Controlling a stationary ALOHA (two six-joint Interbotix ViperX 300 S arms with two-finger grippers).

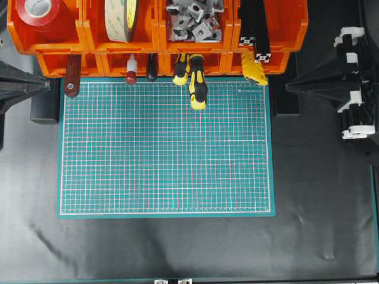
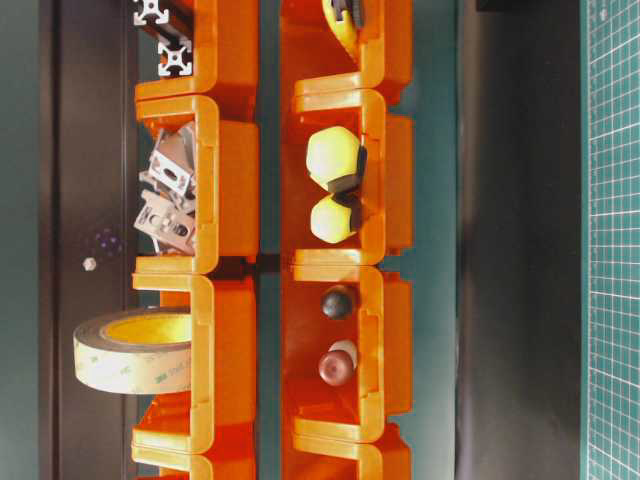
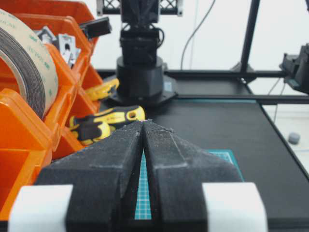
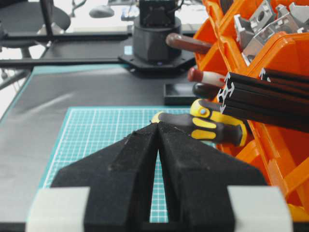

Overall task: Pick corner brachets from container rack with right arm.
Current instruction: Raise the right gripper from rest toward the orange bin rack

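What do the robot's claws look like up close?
Both look alike. The left claw has two rough, grainy black fingers shaped like wedges that narrow to a point, with smooth white blocks at the wide end. The right claw has the same black wedges and white blocks. From overhead, the arms are black with white clips.

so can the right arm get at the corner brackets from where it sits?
Probably yes. The corner brackets lie heaped in an open-topped bin of the container rack, nothing covering them. The right gripper is shut and empty, parked beside the mat.
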